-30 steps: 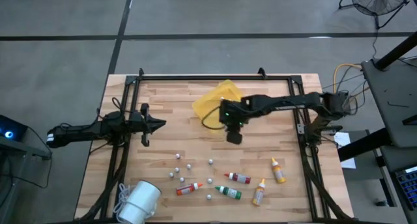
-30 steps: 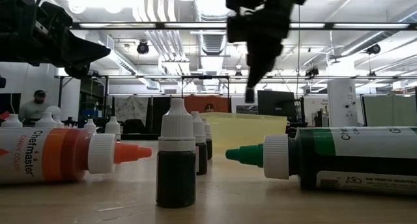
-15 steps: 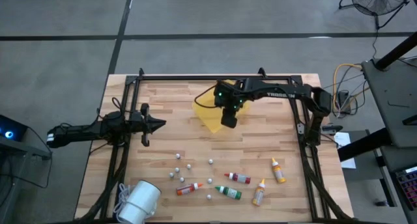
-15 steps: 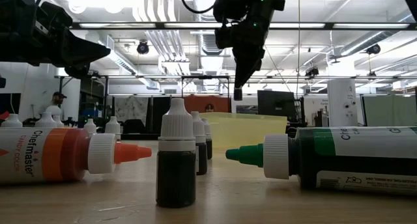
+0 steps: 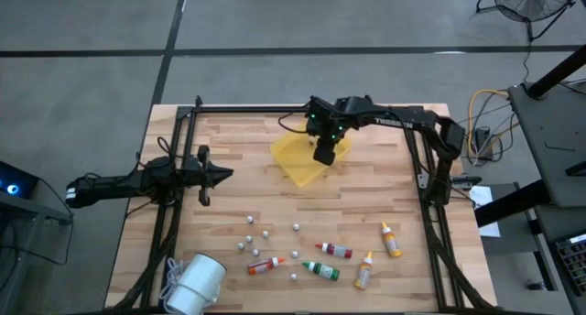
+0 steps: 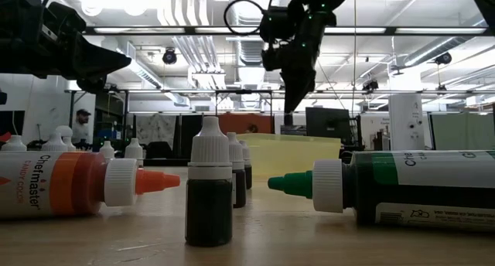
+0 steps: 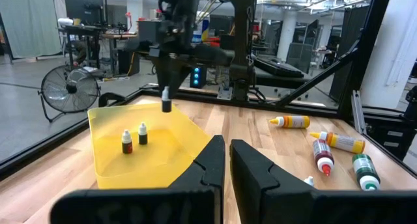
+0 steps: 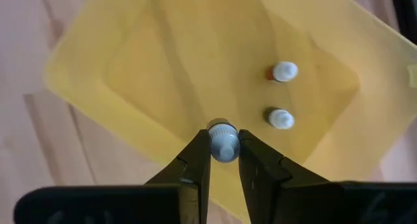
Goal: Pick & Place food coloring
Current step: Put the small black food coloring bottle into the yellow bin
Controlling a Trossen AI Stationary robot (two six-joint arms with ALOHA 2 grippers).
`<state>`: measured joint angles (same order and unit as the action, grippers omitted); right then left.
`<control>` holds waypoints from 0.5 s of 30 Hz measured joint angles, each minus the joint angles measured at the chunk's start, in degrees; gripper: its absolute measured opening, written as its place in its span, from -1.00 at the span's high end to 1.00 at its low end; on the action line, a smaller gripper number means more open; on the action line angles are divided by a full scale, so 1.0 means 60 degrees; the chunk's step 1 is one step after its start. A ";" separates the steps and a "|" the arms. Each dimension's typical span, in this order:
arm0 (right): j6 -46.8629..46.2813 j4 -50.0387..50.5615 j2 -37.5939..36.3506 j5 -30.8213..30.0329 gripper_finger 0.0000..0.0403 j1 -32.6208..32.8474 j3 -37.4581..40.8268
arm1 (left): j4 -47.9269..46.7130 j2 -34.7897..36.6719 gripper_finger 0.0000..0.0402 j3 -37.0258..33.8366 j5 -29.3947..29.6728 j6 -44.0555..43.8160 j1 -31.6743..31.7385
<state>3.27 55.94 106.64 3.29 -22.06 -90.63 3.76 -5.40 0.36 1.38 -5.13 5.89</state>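
My right gripper (image 5: 322,157) hangs above the yellow tray (image 5: 295,157) at the far middle of the table, shut on a small white-capped bottle (image 8: 223,144). Two more such bottles (image 8: 284,71) (image 8: 280,118) stand upright on their bases in the tray. Coloured food coloring bottles lie on their sides near the front edge: red (image 5: 336,251), green (image 5: 322,271), orange (image 5: 265,265) and two yellow ones (image 5: 391,240) (image 5: 364,272). My left gripper (image 7: 227,160) waits shut at the table's left side, touching nothing. My right gripper pinches the small bottle by its white cap (image 8: 225,150) between the two fingers. The fingers come from above, pointing steeply down. The bottle (image 7: 166,105) hangs upright below the fingertips, clear of the tray floor.
Several small white-capped bottles (image 5: 265,233) stand scattered on the wood between the tray and the coloured bottles. A white roll (image 5: 195,286) lies at the near left corner. A dark metal frame (image 5: 302,107) runs round the table's edges.
My right gripper has carried the small bottle from the table's middle toward the far edge and now hangs over the yellow tray. It stayed shut, and the bottle stayed upright below the fingers.
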 joint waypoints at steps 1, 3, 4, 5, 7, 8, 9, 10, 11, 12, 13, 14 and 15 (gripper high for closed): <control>0.0083 0.0000 0.0012 -0.0007 0.73 -0.0067 0.0002 | 0.0001 -0.0002 1.00 0.0000 -0.0003 0.0000 0.0000; 0.0332 -0.0029 0.0023 -0.0050 0.73 -0.0133 0.0007 | -0.0001 -0.0001 1.00 0.0000 -0.0003 0.0000 0.0000; 0.0474 -0.0064 0.0023 -0.0066 0.73 -0.0158 0.0008 | 0.0000 0.0000 1.00 0.0000 0.0001 0.0000 0.0000; 0.0594 -0.0096 0.0023 -0.0069 0.73 -0.0165 0.0022 | -0.0002 -0.0002 1.00 0.0000 -0.0003 0.0000 0.0000; 0.0876 -0.0155 0.0031 -0.0069 0.73 -0.0182 0.0066 | -0.0002 0.0000 1.00 0.0000 -0.0003 0.0000 -0.0004; 0.1017 -0.0192 0.0034 -0.0066 0.73 -0.0194 0.0104 | -0.0002 -0.0002 1.00 0.0000 -0.0002 0.0000 -0.0004; 0.1200 -0.0222 0.0034 -0.0063 0.73 -0.0198 0.0148 | -0.0002 -0.0002 1.00 0.0000 0.0000 0.0000 -0.0004; 0.1450 -0.0222 0.0034 -0.0066 0.73 -0.0204 0.0193 | 0.0001 -0.0002 1.00 0.0000 -0.0003 0.0000 -0.0004; 0.1739 -0.0225 0.0034 -0.0066 0.73 -0.0216 0.0242 | -0.0002 -0.0001 1.00 0.0000 -0.0002 0.0000 -0.0004; 0.2042 -0.0229 0.0034 -0.0066 0.73 -0.0216 0.0297 | 0.0000 -0.0001 1.00 0.0000 -0.0003 0.0000 -0.0004; 0.2367 -0.0228 0.0034 -0.0069 0.73 -0.0216 0.0343 | 0.0000 -0.0002 1.00 0.0000 -0.0001 0.0000 -0.0004; 0.2680 -0.0224 0.0034 -0.0069 0.73 -0.0216 0.0382 | -0.0002 -0.0001 1.00 0.0000 0.0000 0.0000 -0.0004; 0.2995 -0.0238 0.0034 -0.0069 0.73 -0.0216 0.0417 | -0.0002 -0.0001 1.00 0.0000 0.0000 0.0000 -0.0004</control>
<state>21.24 54.52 106.85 2.88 -23.35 -88.13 3.75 -5.40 0.36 1.38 -5.13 5.87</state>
